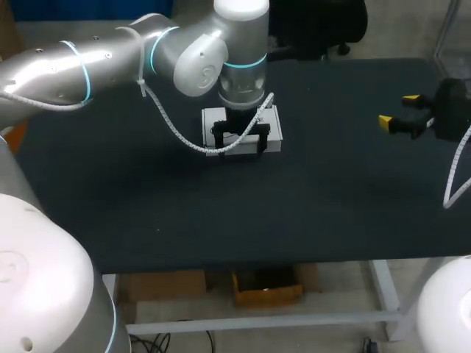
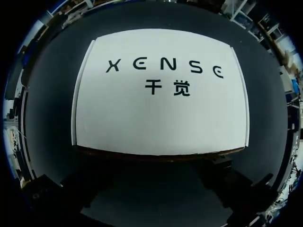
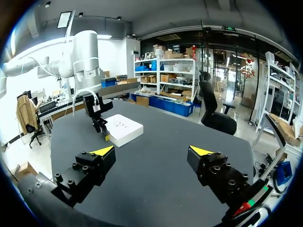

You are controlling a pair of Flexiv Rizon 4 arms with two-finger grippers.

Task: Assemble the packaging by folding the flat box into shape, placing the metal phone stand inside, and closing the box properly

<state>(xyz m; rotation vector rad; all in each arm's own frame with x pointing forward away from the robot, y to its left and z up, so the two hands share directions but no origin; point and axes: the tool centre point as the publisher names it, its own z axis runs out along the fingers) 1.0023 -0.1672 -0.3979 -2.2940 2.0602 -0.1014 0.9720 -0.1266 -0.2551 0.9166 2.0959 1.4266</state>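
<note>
One white box [image 1: 274, 136] lies flat at upper middle, long axis left-right; left gripper [image 1: 240, 145] is nearer, fingers apart at its lower edge; right gripper [image 1: 398, 109], fingers spread, sits far right.

The white box [image 2: 161, 127] carries black print on top: a line of letters over, seemingly, two Chinese characters.
</note>
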